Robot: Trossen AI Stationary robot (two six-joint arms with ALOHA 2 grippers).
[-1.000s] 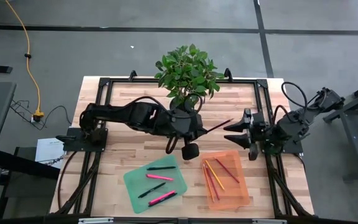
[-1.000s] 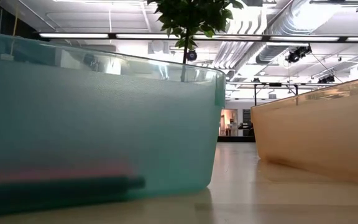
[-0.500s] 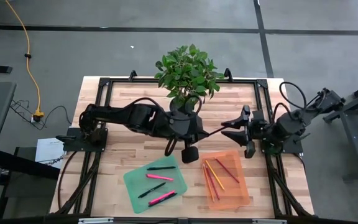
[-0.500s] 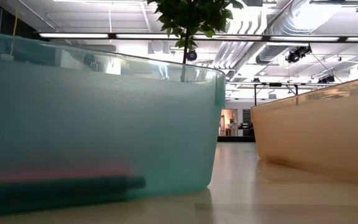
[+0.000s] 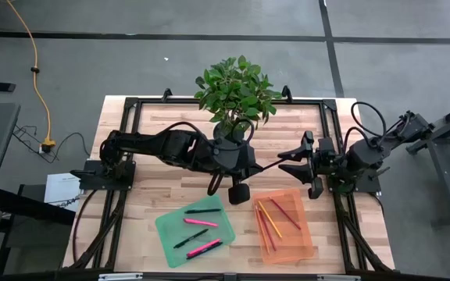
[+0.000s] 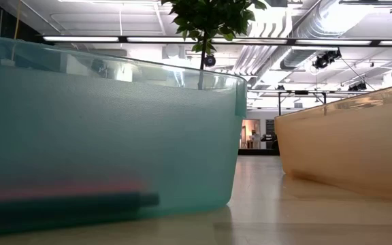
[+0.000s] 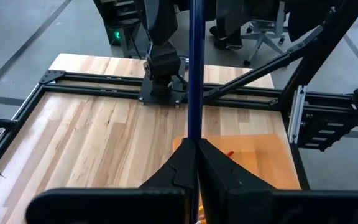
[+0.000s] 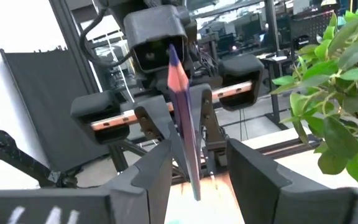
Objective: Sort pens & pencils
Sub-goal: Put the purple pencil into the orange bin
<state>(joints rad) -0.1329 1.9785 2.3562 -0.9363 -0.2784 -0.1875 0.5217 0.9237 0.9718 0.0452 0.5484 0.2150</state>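
Just above the orange tray (image 5: 307, 238), between the two arms, hangs the pencil (image 5: 266, 163) we are passing across. Our left pincer (image 7: 197, 149) is clamped tight on one end of it. The shaft runs out level toward the right pincer (image 5: 297, 161), and in the right wrist view its sharpened tip stands between that pincer's spread fingers (image 8: 253, 171), which have not closed on anything.

To do this handover well, we judge the right fingers should shut squarely on the shaft, well back from the tip. The left should let go only once that grip is firm, or the pencil could drop onto the surface (image 5: 155, 183) short of the tray. Other pencils already lie in the tray. The pens (image 5: 200, 228) lie in the green tray (image 5: 169, 228) beside it, toward the left arm. The plant (image 5: 235, 90) stands beyond, clear of the exchange.
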